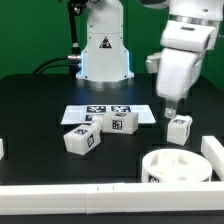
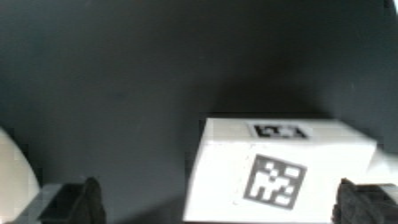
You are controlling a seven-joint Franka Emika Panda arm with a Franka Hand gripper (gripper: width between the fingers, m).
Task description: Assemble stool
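Half expecting trouble here: hovering the gripper (image 1: 170, 112) wide-jawed over the leg (image 2: 285, 165) near the desk's edge on the exterior view's right, just behind the seat (image 1: 150, 166), looks off-centre, so could clip and skew it going down.

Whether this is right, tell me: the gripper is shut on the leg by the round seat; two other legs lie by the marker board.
No: the gripper is open, not shut; the wrist view shows its fingers spread either side of the leg. That leg is by the round seat, and two other legs lie by the marker board.
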